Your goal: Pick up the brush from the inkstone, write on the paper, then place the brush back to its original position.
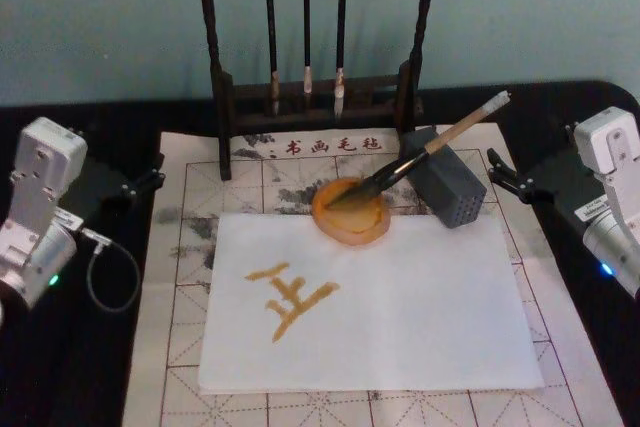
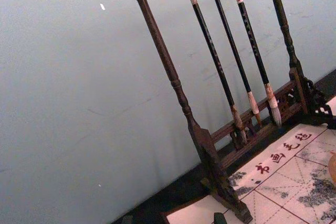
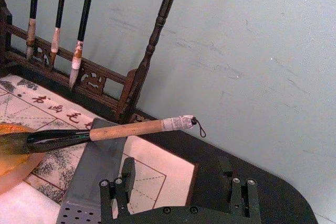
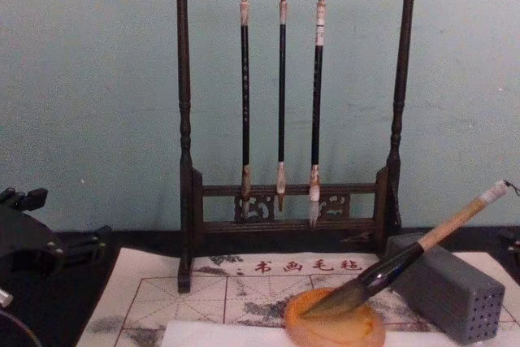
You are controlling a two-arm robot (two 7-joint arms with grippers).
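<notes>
My right gripper (image 3: 178,178) is hanging spread and empty. In its wrist view both fingers (image 3: 119,187) are standing well apart, with only mat and table showing between them. In the head view it is sitting at the block's 3 o'clock, near it but touching nothing.

Moving outward, the grey block (image 1: 450,192) is propping the brush (image 1: 430,145). The tan handle is leaning across the block's top, with the white cap pointing toward 2 o'clock. The dark bristles are lying in the inkstone (image 1: 350,228) at the 8 o'clock end. I am finding the bristle tip hard to separate from the dark smear in the dish, so I cannot say exactly where it is ending.

The inkstone is sitting at the 12 o'clock edge of the paper (image 1: 420,317) and overlapping it. The right wrist view is cutting most of the dish off. Orange strokes (image 1: 290,299) are showing on the paper toward its 8 o'clock side. The paper is lying on the gridded mat (image 1: 200,197), whose near corners are running out of frame.

At 12 o'clock beyond the inkstone, the rack (image 1: 214,57) is holding three thin brushes (image 1: 306,17). The head view is cropping its top bar.

My left gripper (image 1: 148,183) is parked at the mat's 10 o'clock corner, well apart from the brush. It is reading as a dark shape against the dark table (image 1: 120,127), but its fingers are spread open.
</notes>
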